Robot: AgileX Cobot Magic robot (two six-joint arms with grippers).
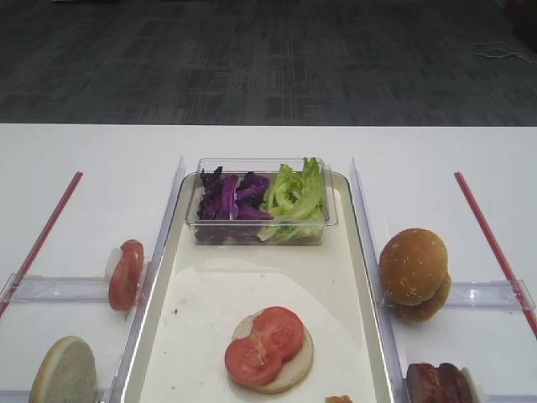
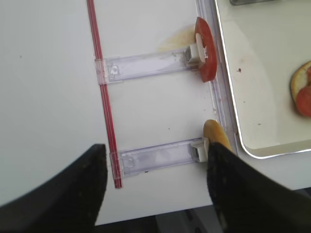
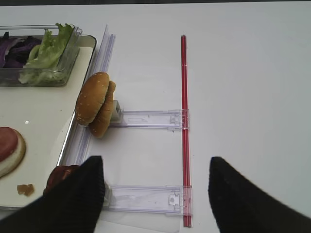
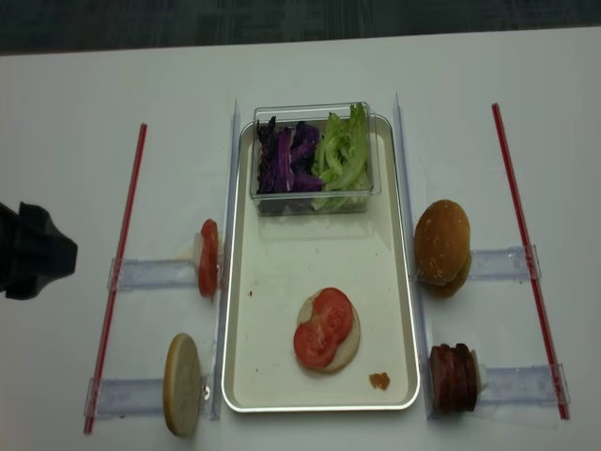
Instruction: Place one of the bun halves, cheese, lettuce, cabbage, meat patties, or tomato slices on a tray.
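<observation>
Glossy-rimmed off-white tray [image 4: 321, 406]; clear plastic box [image 4: 310, 199]; matt white table [image 4: 113, 122]; beside left gripper [image 2: 153, 179], translucent plastic holder [image 2: 155, 158], matt black fingers [image 2: 73, 189].

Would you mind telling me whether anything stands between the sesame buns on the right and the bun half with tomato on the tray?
Only the clear rail beside the tray's right rim separates the sesame buns from the bun half topped with tomato slices. The tray surface between them is bare; a small crumb lies nearer the front corner.
</observation>
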